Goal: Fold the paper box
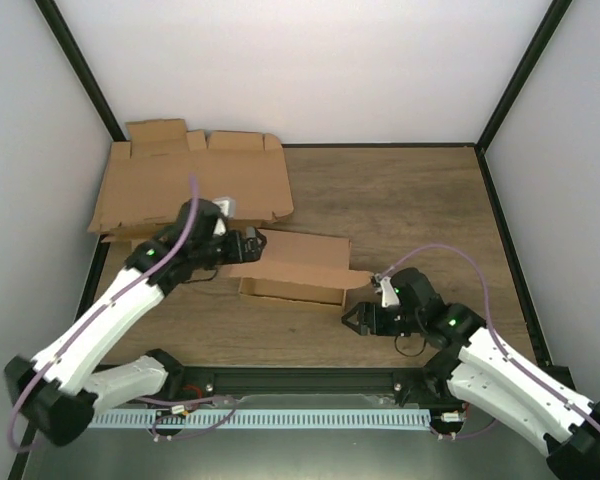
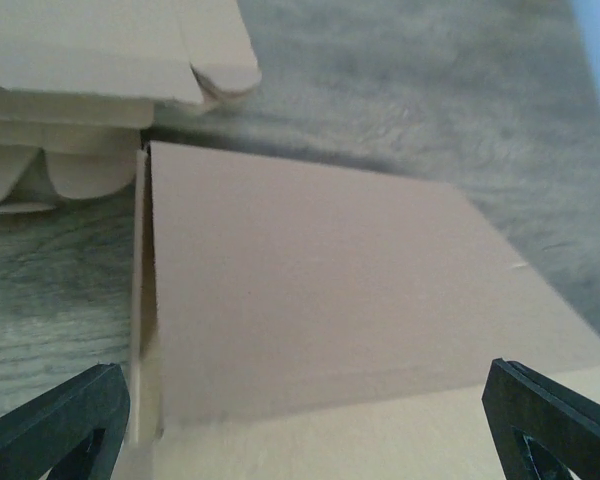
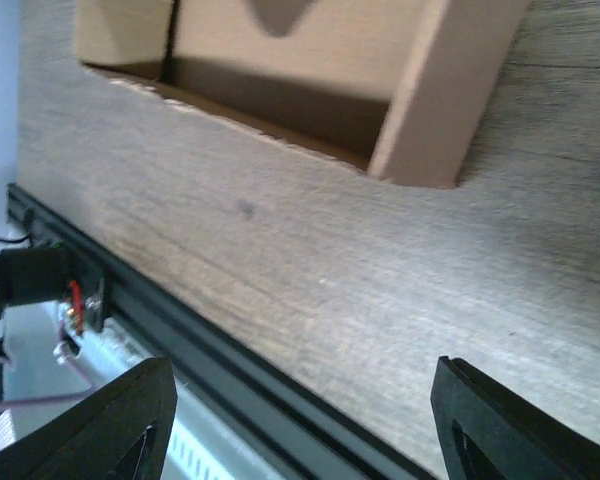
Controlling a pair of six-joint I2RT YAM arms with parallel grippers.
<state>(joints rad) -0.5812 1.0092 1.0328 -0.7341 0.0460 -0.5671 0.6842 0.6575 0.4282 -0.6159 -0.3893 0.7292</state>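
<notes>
Well, both arms hover loose about a half-made brown cardboard paper box [image 1: 298, 266], neither one gripping it.

Nearest me, just past the black metal rail [image 1: 310, 379] at the table's edge, the right gripper [image 1: 357, 318] stands spread above the bare wooden tabletop [image 1: 420, 200] with nothing between its fingers. The box sits ahead of it and apart, I'd guess so that arm is clear of the fold yet ready to steady the end wall. Its wrist view shows the box's open side, a dark hollow under the lid. Further in, the left gripper [image 1: 248, 243] is splayed wide at the box's other end, the lid panel right beneath its fingers [image 2: 60, 420], a likely spot for pressing it flat. Only that wrist view shows the gap along the lid's left edge. Beyond lies the pile of flat brown cardboard blanks [image 1: 195, 180].
</notes>
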